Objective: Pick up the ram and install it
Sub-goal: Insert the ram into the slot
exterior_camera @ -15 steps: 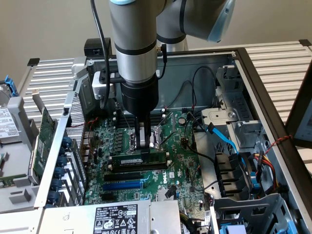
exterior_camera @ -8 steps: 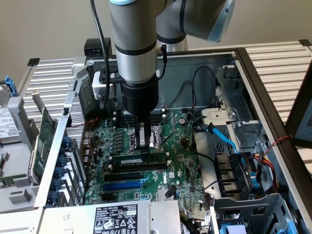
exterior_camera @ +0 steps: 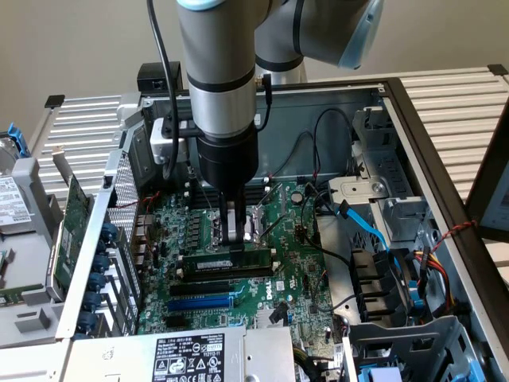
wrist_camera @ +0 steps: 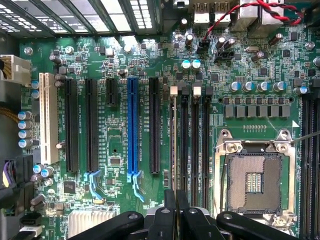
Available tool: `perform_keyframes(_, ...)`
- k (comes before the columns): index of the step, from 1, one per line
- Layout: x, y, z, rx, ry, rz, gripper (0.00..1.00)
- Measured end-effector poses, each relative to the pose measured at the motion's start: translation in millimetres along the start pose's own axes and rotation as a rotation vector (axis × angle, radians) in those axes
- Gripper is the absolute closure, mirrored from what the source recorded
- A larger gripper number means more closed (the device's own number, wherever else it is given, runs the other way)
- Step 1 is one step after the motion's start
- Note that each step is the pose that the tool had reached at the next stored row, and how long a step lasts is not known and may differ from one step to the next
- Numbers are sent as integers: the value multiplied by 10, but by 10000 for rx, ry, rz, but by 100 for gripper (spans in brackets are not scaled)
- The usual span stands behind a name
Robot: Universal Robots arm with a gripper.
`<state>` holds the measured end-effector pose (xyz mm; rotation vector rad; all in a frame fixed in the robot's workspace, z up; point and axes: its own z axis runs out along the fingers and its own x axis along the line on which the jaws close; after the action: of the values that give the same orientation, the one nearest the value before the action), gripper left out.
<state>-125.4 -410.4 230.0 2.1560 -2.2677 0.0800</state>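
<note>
Open computer case [exterior_camera: 413, 119], lying on its side, lid off.

- Motherboard [exterior_camera: 262, 294]: green and bare. The empty processor socket [wrist_camera: 254, 182] has its metal frame around it.
- Arm: grey and silver, reaching straight down into the case from above.
- Gripper [exterior_camera: 236, 248]: black, its fingers [wrist_camera: 170, 212] drawn narrow and almost meeting. They are closed on the top edge of the ram, about midway along its length.
- Ram [exterior_camera: 227, 261]: a long green stick with a white label, standing on edge in a memory slot just in front of the socket. In the wrist view it appears edge-on as a thin line [wrist_camera: 173, 150]. It runs up from between the fingertips [wrist_camera: 175, 200] in the memory slot farthest from the socket. The three black slots between it and the socket are empty.
- Blue slot [wrist_camera: 132, 127]: long, lying parallel to the ram, with one black slot between them.
- White slot [wrist_camera: 48, 117]: at the far end of the slot row, well apart from the ram.
- Expansion card [exterior_camera: 73, 227]: green, standing outside the case at the exterior view's left.
- Blue cable [exterior_camera: 362, 223]: a flat ribbon crossing the drive bays at the exterior view's right.
- Power supply [exterior_camera: 191, 358]: a grey box with a black label, at the near edge of the case.
</note>
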Motion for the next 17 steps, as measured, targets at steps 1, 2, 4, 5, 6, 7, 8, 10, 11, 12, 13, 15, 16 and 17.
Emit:
perform_keyframes(1,0,0,3,3,1,0,87)
perform_keyframes(2,0,1,7,5,1,0,87)
perform_keyframes(4,-1,2,15,11,-1,1,87)
perform_keyframes(5,-1,3,19,13,0,1,87)
perform_keyframes(6,-2,1,24,25,-4,0,87)
perform_keyframes(7,-1,2,24,19,-2,-1,86)
perform_keyframes(8,-1,4,24,17,-2,-1,86)
perform_keyframes(10,-1,6,23,16,-1,0,79)
perform_keyframes(11,-1,7,22,18,-2,1,79)
perform_keyframes(12,0,9,13,19,0,1,79)
perform_keyframes(13,1,8,-6,20,-3,1,79)
perform_keyframes(15,3,7,-55,20,-2,1,79)
perform_keyframes(16,4,7,-81,20,-2,2,79)
perform_keyframes(17,5,6,-100,19,-1,3,79)
